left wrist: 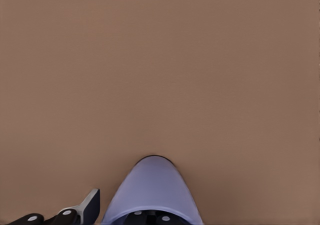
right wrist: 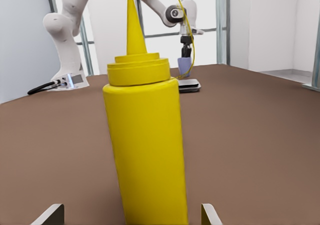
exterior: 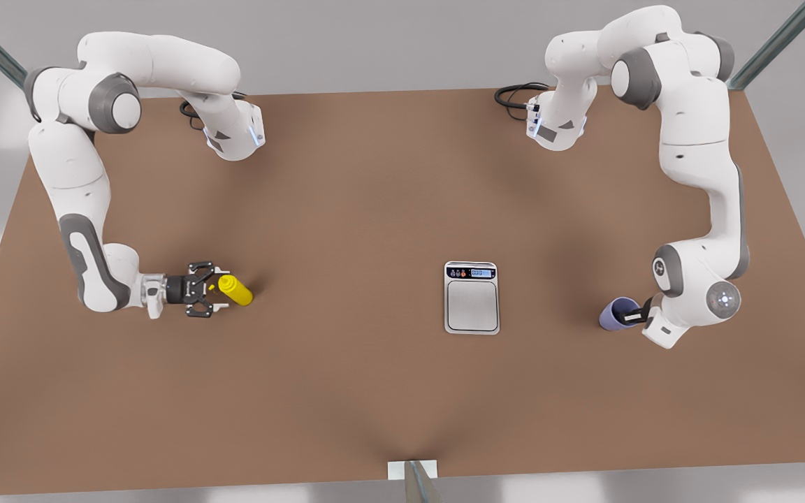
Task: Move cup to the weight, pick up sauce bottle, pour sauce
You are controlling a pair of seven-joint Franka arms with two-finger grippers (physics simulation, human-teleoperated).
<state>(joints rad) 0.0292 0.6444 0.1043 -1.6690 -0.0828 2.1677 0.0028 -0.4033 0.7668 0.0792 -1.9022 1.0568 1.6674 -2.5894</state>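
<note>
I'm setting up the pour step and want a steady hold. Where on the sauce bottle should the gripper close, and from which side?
Grip the sauce bottle on its straight cylindrical body, below the stepped cap, probably mid-height. It stands upright on the table, so come in level from the front view's left, where the right gripper already has open fingers on either side of it. The tapered nozzle would likely slip.

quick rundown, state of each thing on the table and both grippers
cup: on the table beside the weight, left gripper at it, grip hidden
weight: flat on the table, plate bare
sauce bottle: upright, cap on, not lifted
right gripper: open, fingers either side of the sauce bottle
</note>
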